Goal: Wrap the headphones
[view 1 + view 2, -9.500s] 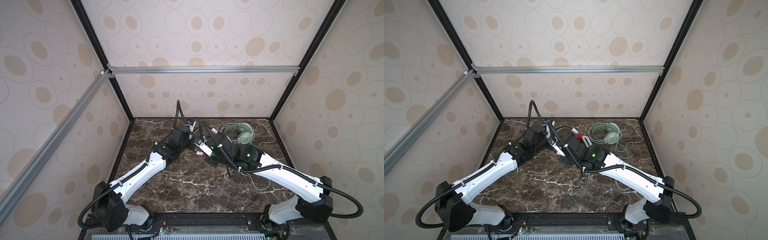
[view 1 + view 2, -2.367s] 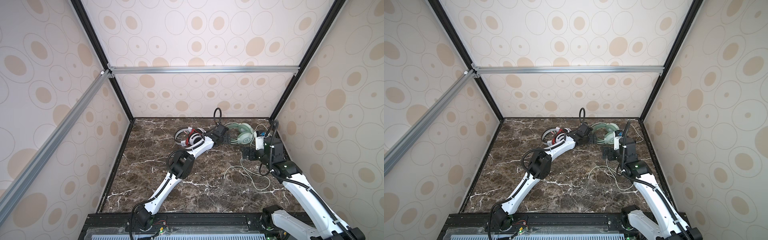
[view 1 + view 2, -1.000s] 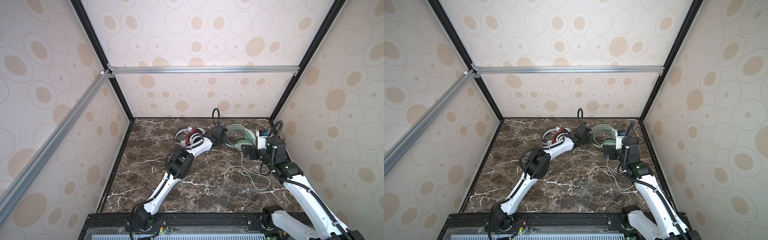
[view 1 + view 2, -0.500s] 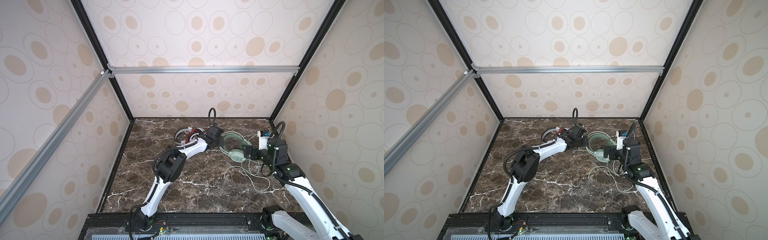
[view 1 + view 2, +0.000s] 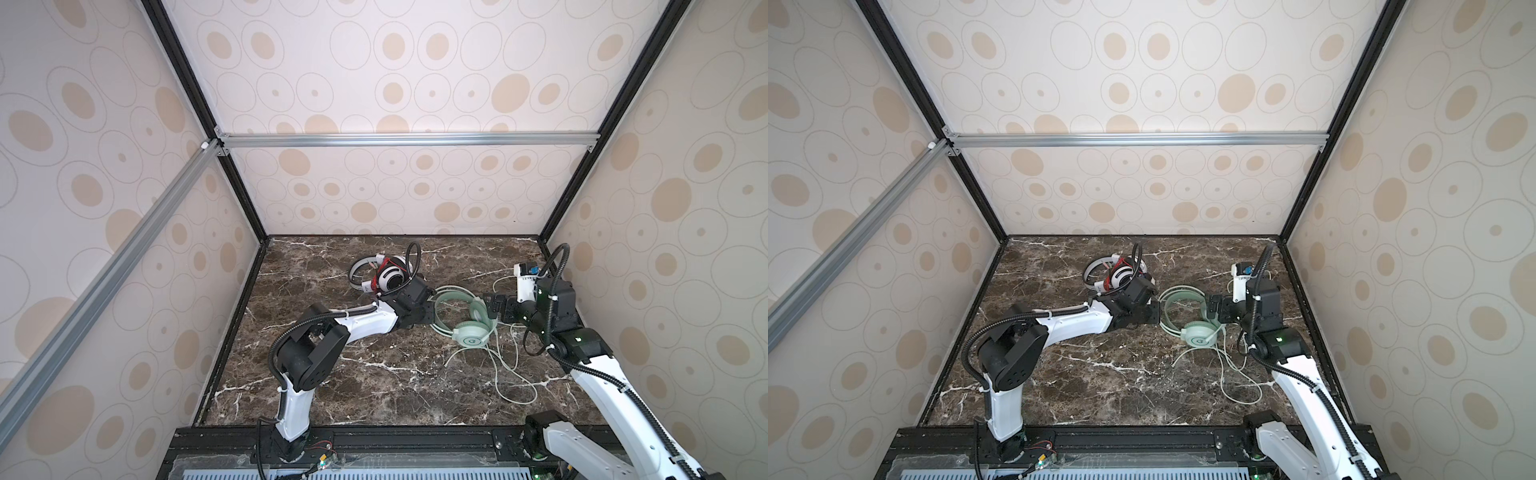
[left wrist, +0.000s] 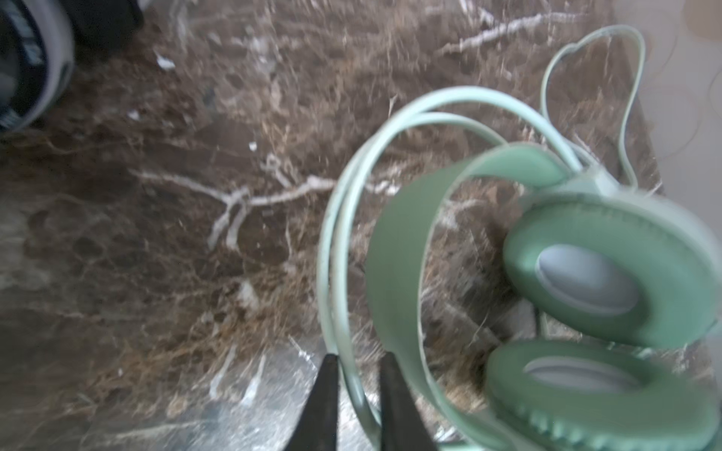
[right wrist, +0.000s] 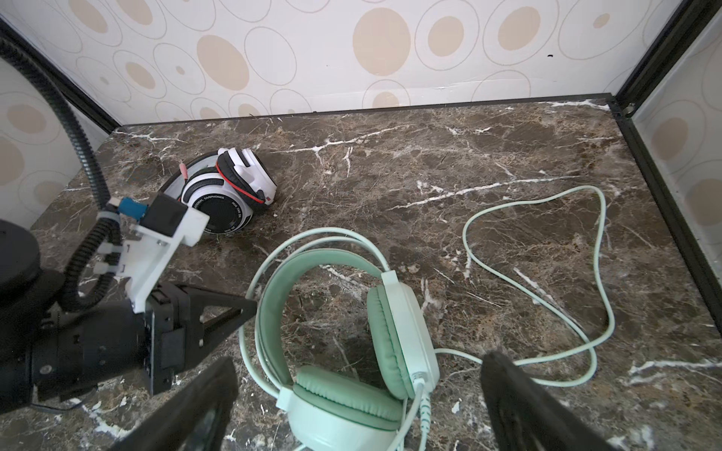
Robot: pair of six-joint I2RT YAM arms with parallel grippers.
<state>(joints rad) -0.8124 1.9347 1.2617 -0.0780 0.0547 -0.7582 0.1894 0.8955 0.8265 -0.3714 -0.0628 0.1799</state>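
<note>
Jaws barely parted on my left gripper (image 6: 358, 357), gaping on right gripper (image 7: 359, 359); white red-corded headset (image 7: 230, 195) looks wrapped, mint-green headset (image 7: 390, 332) has pale cord (image 7: 464, 236) loose.

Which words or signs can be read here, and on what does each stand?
"EARPHONES": on the round cup of the white headset, right wrist view; the word before it ends in "IONAL".
Other letters on that ring: too blurred to read.
Small round mark on the mint-green headset: too small to read.
</note>
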